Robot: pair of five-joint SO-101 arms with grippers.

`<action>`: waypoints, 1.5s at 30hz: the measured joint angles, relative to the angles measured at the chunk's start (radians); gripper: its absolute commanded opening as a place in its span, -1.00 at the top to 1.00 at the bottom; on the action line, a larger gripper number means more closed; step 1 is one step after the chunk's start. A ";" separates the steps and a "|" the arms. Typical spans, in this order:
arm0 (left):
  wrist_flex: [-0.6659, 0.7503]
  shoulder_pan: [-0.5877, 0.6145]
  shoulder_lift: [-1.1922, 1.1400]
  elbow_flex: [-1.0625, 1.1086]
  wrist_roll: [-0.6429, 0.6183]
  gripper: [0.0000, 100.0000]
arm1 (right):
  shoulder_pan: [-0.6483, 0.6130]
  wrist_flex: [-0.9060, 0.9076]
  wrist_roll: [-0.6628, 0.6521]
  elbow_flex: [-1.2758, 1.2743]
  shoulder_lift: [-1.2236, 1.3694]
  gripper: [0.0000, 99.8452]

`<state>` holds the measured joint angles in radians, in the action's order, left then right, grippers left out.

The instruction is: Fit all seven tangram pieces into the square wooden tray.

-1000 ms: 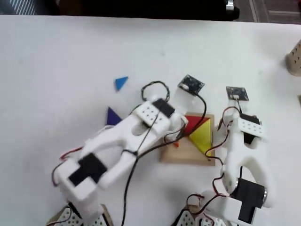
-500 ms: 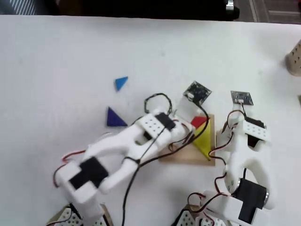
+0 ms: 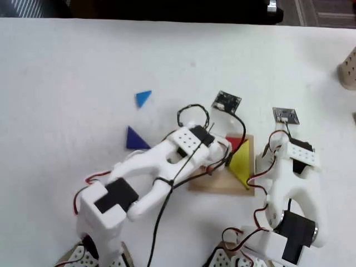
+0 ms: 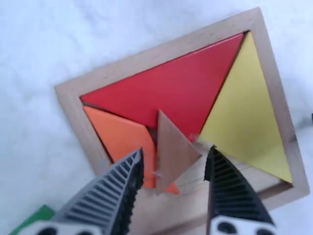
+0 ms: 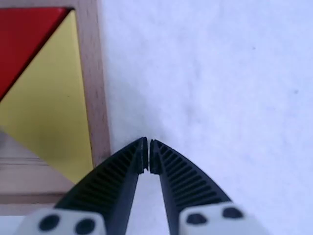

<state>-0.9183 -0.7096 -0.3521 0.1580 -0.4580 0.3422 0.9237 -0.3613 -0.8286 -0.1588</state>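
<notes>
While the white tabletop (image 3: 83, 67) spreads wide under both arms, the square wooden tray (image 4: 68, 105) lies straight below the left hand (image 4: 176, 152) and just beside the right hand (image 5: 148, 147), whose tips sit over bare tabletop right next to the tray's outer rim.

Beyond the left hand's fingertips, the big red triangle (image 4: 181, 93) fills the tray's far side, flat in the recess. The big yellow triangle (image 4: 244, 112) lies past the hand's outer finger, its long edge tight against the red one and its other side along the rim. The orange piece (image 4: 124, 139) runs partly under the hand's other finger, touching the red triangle.

The left hand is spread wide and grips nothing. Between its two fingers lies a small tan triangle (image 4: 173, 152), overlapping the orange piece and pointing at the red one; a gap shows on one side, while the other fingertip is close to its corner.

The right hand is closed tip to tip, with nothing between its fingers.

Well away from both hands, a dark blue triangle (image 3: 133, 139) and a smaller light blue triangle (image 3: 143, 98) lie loose on the tabletop. A green piece (image 4: 34, 218) shows behind the left hand, outside the tray.
</notes>
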 measured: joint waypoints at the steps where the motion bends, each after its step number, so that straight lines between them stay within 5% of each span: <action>1: -0.017 0.000 0.009 0.000 -0.006 0.57 | 0.000 0.000 0.000 0.000 0.000 0.96; 12: -0.032 0.043 0.163 0.121 -0.014 0.58 | 0.000 0.000 0.000 0.000 0.000 0.96; 18: -0.020 0.107 0.163 0.121 -0.014 0.97 | 0.000 0.000 0.000 0.000 0.000 0.96; 33: 0.069 0.014 0.068 0.126 -0.014 0.91 | -0.011 0.000 0.000 0.000 0.000 0.96; 45: 0.009 -0.080 -0.005 0.028 -0.014 0.91 | -0.011 0.000 0.000 0.000 0.000 0.96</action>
<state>-0.9091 -0.7894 -0.3567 0.1857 -0.4718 0.3314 0.9237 -0.3613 -0.8286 -0.1588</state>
